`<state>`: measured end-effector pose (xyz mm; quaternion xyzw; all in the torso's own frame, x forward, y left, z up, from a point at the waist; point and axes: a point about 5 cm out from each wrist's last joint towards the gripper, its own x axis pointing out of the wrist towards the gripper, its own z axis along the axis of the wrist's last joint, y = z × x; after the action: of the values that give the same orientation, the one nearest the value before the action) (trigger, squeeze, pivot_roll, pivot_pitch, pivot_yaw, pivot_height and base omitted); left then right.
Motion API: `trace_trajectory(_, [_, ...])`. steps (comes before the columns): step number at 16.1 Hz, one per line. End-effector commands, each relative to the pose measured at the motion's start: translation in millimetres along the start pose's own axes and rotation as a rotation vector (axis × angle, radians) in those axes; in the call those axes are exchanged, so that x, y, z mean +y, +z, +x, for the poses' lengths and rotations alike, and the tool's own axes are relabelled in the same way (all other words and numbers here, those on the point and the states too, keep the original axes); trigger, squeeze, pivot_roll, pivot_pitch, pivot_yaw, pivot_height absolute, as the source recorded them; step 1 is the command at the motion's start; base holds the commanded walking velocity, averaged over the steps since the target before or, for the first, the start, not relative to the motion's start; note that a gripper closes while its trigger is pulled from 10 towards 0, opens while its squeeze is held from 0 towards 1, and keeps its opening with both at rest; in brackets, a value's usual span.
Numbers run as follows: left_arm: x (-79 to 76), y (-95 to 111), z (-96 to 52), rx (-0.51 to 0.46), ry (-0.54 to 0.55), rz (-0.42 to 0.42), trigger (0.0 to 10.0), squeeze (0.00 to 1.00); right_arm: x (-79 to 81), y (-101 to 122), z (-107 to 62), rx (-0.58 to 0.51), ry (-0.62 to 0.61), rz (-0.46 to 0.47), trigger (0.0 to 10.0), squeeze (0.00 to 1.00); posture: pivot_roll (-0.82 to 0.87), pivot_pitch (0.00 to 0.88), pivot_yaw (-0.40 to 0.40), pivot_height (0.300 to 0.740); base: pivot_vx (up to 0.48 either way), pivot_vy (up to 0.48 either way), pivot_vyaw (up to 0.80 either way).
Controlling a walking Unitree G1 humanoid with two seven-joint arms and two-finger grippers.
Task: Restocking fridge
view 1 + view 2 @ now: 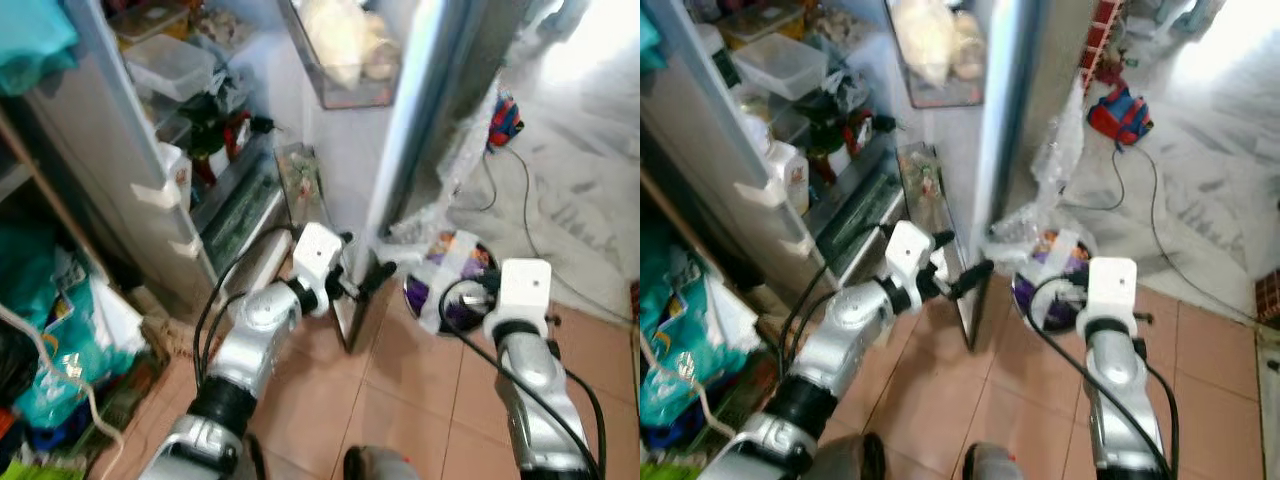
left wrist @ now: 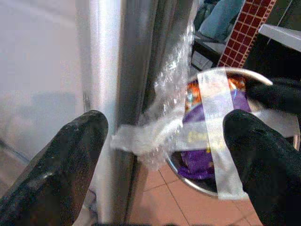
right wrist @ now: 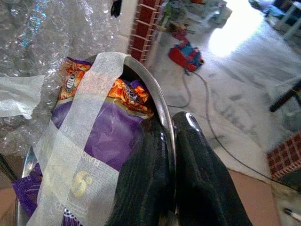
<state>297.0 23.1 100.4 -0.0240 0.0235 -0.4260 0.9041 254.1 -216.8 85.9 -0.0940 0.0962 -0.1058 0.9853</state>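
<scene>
Right tool (image 3: 170, 155) pinches the rim of a metal bowl (image 3: 155, 99) holding purple packets (image 3: 106, 134); left tool (image 2: 164, 155) gapes empty beside the fridge door (image 2: 110, 70).

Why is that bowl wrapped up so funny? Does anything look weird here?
Yes. The metal bowl holds purple snack packets and is strapped over with white tape and bubble wrap, odd for food. The right gripper pinches its rim well above the floor, beside the fridge door, not on a shelf.
</scene>
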Motion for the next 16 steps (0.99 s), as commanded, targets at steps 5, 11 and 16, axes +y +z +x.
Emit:
trace_trajectory(5, [-4.4,-2.0,1.5,0.013,-0.004,0.033,10.0,0.00,10.5,7.2,2.8,-0.040,0.033,0.014,10.0,0.00,-0.02,0.051,-0.010,0.740,0.469,0.000,0.00])
trace_trajectory(11, [-7.9,-2.9,3.7,0.019,-0.015,0.053,10.0,0.00,-6.0,-5.1,1.6,0.023,-0.088,-0.038,10.0,0.00,-0.02,0.057,-0.002,0.740,0.468,0.000,-0.52])
trace_trajectory(16, [-10.3,-2.8,5.9,0.015,-0.014,0.064,10.0,0.00,-19.0,-5.2,1.4,0.025,-0.185,-0.089,10.0,0.00,-0.02,0.058,-0.001,0.740,0.459,0.000,-0.12])
